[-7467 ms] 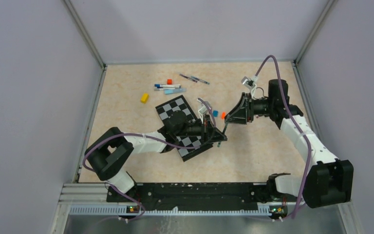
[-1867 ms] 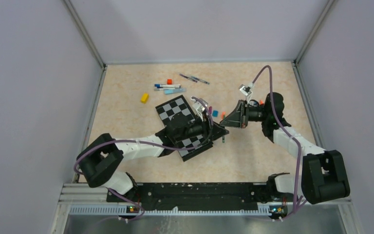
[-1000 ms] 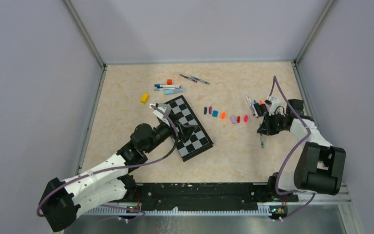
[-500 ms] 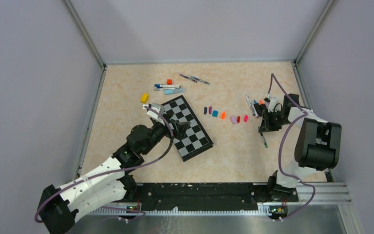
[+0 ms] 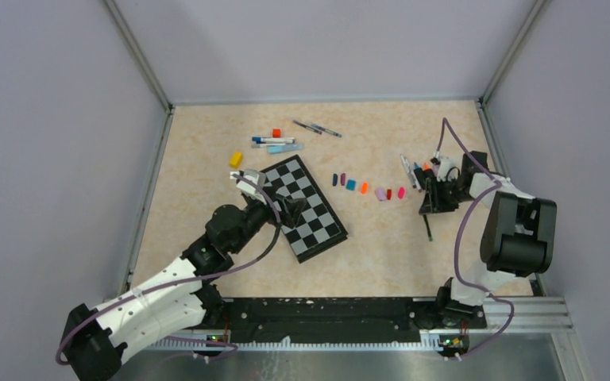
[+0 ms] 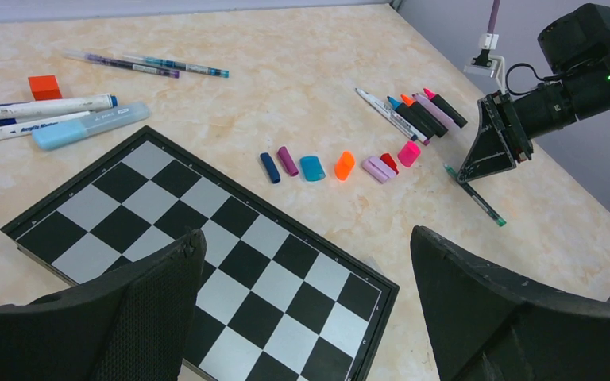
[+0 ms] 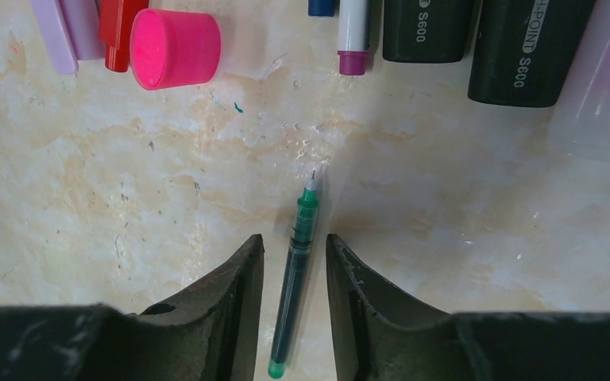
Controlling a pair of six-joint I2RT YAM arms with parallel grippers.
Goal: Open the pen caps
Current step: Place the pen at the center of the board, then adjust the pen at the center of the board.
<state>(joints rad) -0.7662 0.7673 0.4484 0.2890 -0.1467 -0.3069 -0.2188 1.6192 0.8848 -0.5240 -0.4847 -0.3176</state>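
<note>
Several loose pen caps lie in a row on the table: blue [image 5: 334, 179], purple [image 5: 343, 180], teal [image 5: 351, 185], orange [image 5: 364, 188], lilac [image 5: 380, 194], red [image 5: 389, 194] and pink [image 5: 401, 192]. The right wrist view shows the pink cap [image 7: 175, 48] up close. An uncapped green pen [image 7: 295, 270] lies flat on the table between the fingers of my right gripper [image 7: 294, 242], which is open with a gap on each side of the pen. My left gripper [image 6: 308, 232] hangs wide open and holds nothing above the chessboard [image 6: 206, 262].
Several uncapped markers [image 5: 417, 171] lie side by side just beyond the right gripper. Capped pens [image 5: 274, 143] and two thin pens [image 5: 316, 128] lie at the back, with an orange-red cube [image 5: 276, 132] and a yellow block [image 5: 236, 159] nearby.
My right gripper has opened and let go of the green pen, which now rests on the table between its fingers. The left gripper has opened wide over the chessboard.
</note>
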